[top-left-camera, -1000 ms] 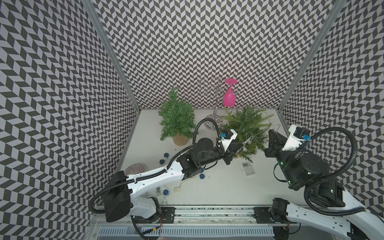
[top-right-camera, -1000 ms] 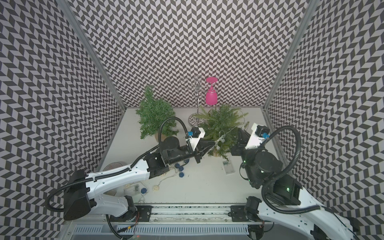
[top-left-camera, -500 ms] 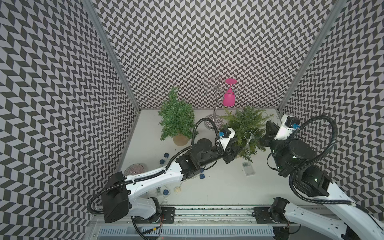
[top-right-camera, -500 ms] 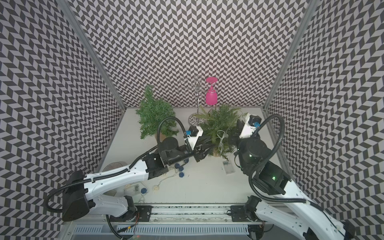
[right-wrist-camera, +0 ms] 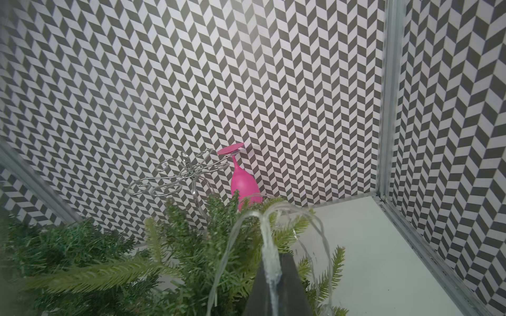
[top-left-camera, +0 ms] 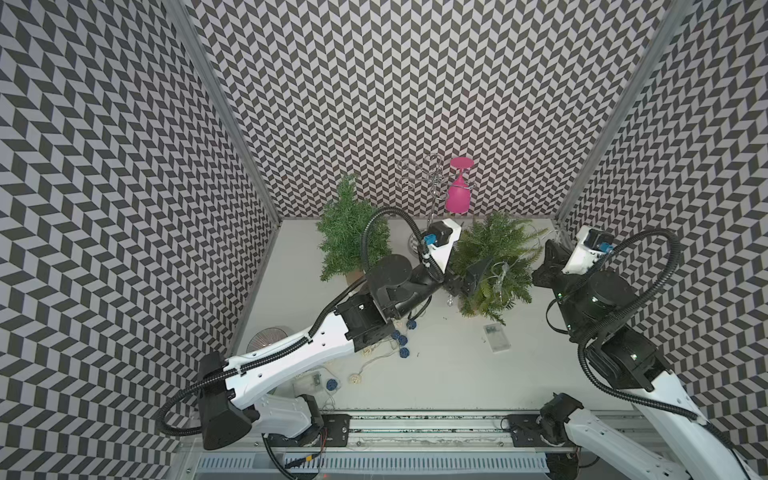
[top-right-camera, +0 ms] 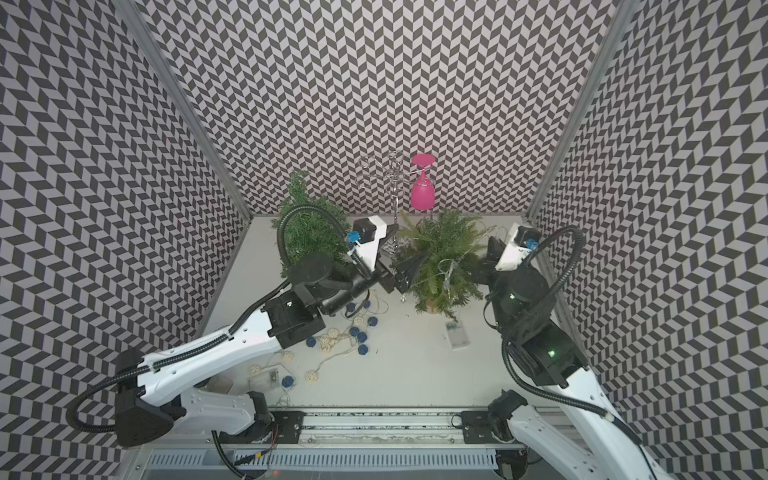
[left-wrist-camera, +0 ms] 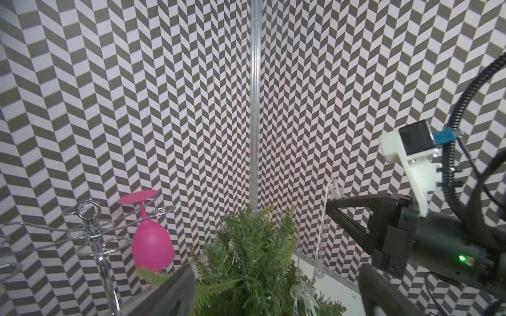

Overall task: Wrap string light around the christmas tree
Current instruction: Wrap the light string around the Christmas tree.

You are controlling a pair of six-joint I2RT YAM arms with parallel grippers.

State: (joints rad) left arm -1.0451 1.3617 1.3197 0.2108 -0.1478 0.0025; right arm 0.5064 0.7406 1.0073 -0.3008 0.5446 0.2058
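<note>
Clear plastic string light (right-wrist-camera: 265, 232) is draping the bushy green christmas tree (top-left-camera: 494, 249); right gripper (right-wrist-camera: 273, 257) is apparently pinching it, left gripper (left-wrist-camera: 276, 269) is standing spread.

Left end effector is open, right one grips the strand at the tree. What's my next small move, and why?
I'd likely carry the right end effector, shut on the string light, around the christmas tree toward the left end effector, which stands open beside the branches holding nothing, ready to take the strand over.
</note>
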